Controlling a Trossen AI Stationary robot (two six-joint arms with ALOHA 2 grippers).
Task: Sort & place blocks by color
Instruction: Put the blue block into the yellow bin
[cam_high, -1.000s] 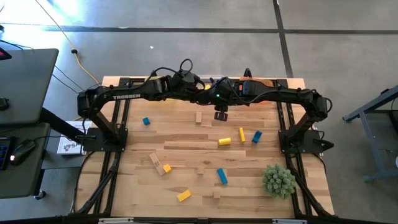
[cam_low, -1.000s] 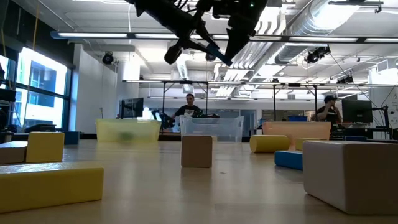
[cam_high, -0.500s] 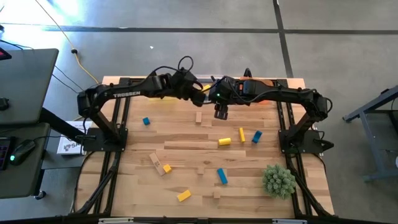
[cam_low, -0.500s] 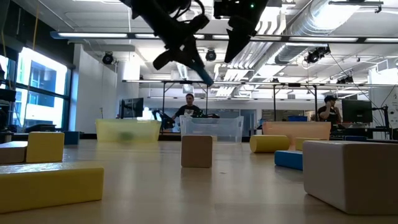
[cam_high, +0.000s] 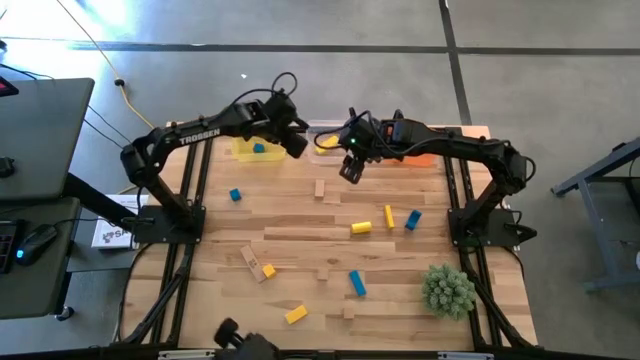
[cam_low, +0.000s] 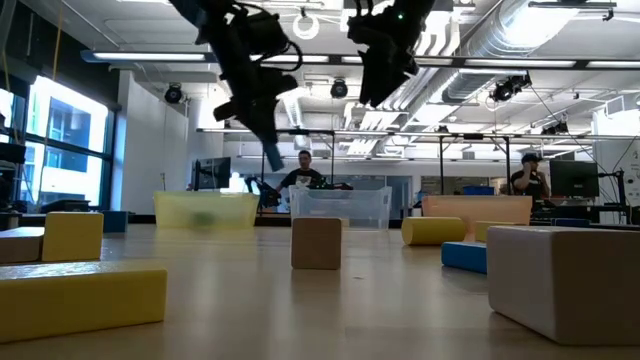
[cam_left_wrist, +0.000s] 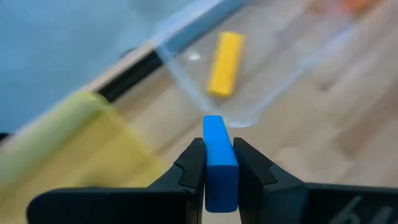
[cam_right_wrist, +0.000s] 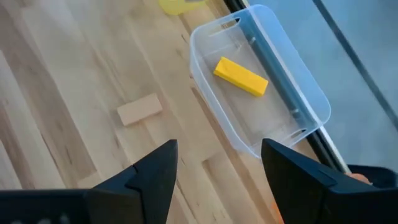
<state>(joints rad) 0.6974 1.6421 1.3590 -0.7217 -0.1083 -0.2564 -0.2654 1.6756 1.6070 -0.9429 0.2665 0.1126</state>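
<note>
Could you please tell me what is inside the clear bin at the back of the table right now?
One yellow block lies on the floor of the clear bin, with nothing else visible inside. In the high view the right arm covers part of the bin.

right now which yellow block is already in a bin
The yellow bar lying inside the clear bin; the other yellow blocks lie loose on the table.
</note>
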